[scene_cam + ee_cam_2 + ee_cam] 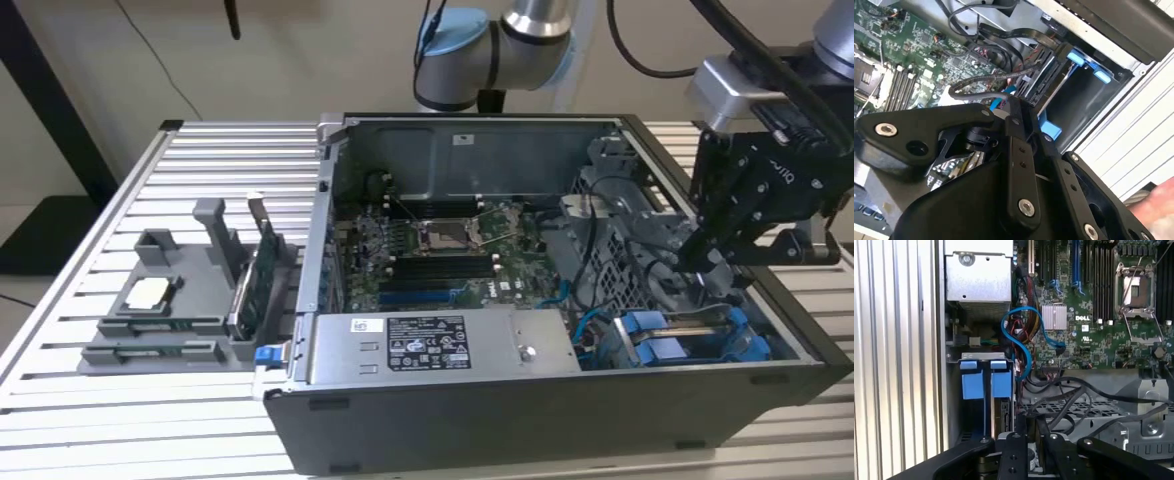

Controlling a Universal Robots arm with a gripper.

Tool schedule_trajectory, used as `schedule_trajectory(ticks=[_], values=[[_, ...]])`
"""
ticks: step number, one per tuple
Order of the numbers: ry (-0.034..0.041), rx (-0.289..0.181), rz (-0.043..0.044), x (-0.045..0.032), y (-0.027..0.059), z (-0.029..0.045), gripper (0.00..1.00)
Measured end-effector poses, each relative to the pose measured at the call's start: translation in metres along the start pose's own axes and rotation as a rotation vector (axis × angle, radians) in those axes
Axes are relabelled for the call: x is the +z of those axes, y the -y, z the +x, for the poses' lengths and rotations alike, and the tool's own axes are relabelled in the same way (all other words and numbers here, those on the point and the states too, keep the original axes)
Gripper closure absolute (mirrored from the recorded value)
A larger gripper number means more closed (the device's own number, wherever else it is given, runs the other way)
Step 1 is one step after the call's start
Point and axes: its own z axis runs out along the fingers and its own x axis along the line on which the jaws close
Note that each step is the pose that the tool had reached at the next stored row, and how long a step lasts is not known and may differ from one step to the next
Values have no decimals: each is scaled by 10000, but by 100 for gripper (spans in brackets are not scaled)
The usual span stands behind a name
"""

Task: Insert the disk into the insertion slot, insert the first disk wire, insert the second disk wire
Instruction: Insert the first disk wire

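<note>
Your gripper [697, 262] hangs drawn narrow (whether it pinches a wire, you cannot tell) just beside the disk [1002, 412] seated in the insertion slot [983, 356]; the loose black wires [1064, 390] could snag it; a tug might skew a connector.

The slot [694, 340] is a narrow bay of dark grey metal in the case's corner, at the exterior view's lower right. Two bright blue tabs [971, 382] sit side by side at its mouth. The disk [1003, 415] sits inside it, and only a dark strip of it shows below the tabs. A blue wire [1021, 342] curls from the board to just beside the slot; whether its near end is plugged in cannot be told. Black wires [1069, 397] loop loosely near the bay.
</note>
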Motion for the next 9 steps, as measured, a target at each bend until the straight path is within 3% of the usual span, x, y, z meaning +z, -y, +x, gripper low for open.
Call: schedule_trajectory(ticks=[5,9], values=[[-117,-62,575,20,-2,2,81],[-274,-101,925,37,-2,4,81]])
